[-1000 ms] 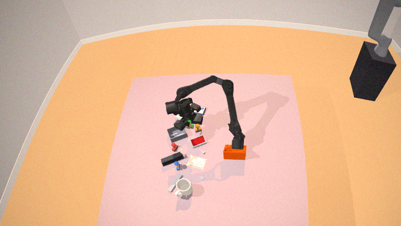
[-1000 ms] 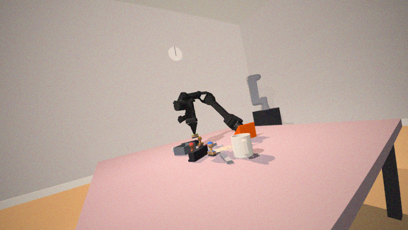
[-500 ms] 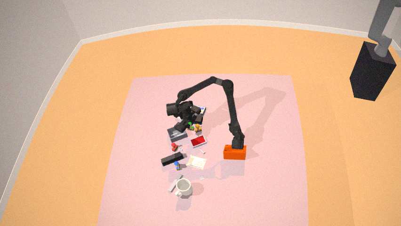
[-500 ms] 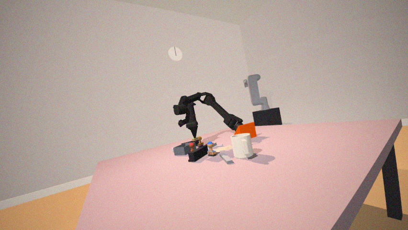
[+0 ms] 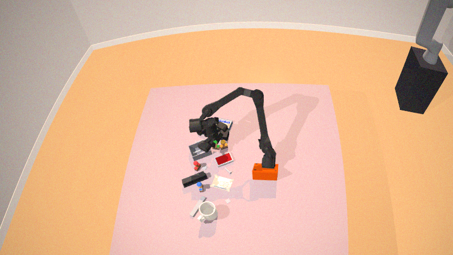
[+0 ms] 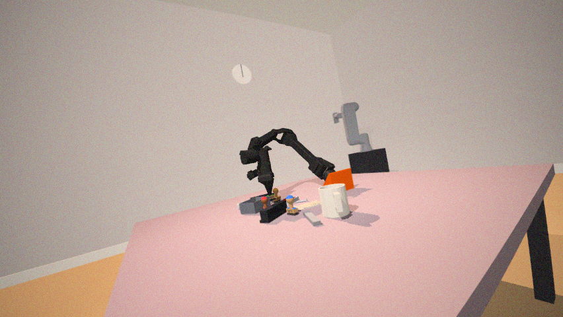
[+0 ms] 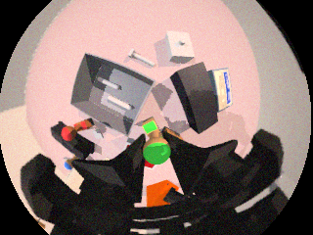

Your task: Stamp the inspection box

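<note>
My gripper is shut on the green-knobbed stamp, low over the bench between the grey bin and the orange-knobbed stamp. The held stamp has a bright green label on its base; no lettering is readable. Whether it touches the bench cannot be told. The red ink pad lies just in front of the stamps in the top view. The cream card lies beyond the pad, nearer that camera. Its box and any print are too small to make out.
Around lie the grey bin, a black block, red-knobbed and blue-knobbed stamps, a grey bar, a white mug, a dark box and a white box.
</note>
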`<state>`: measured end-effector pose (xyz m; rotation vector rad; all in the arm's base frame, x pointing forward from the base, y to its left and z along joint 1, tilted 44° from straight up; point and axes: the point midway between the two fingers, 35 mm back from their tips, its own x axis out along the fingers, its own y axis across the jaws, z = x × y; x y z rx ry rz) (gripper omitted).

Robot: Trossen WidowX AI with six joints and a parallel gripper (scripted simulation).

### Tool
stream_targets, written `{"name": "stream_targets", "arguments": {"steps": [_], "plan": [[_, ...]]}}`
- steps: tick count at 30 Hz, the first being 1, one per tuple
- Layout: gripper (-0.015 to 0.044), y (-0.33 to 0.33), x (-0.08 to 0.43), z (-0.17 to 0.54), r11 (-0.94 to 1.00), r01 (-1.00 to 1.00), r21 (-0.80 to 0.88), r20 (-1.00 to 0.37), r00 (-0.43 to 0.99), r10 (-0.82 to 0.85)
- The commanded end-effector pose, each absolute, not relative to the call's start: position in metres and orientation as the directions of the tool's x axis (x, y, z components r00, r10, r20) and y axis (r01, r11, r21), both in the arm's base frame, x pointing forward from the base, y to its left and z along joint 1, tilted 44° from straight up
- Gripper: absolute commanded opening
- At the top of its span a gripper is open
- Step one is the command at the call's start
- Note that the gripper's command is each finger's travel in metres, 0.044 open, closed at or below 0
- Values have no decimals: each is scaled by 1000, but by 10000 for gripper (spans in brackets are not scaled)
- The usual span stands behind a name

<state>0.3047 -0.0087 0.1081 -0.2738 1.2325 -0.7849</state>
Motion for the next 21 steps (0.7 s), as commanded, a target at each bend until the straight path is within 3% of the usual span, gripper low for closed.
{"name": "stream_targets", "arguments": {"steps": [1,8,18,21], "plan": [[0,-14,305,104,713,381,-589,-733,119,-669],[0,-21,305,97,712,381,-590,-732,119,-671],[263,-18,305,99,712,387,-586,-736,115,-667],[263,-16,305,101,713,386,-585,-736,116,-667]]}}
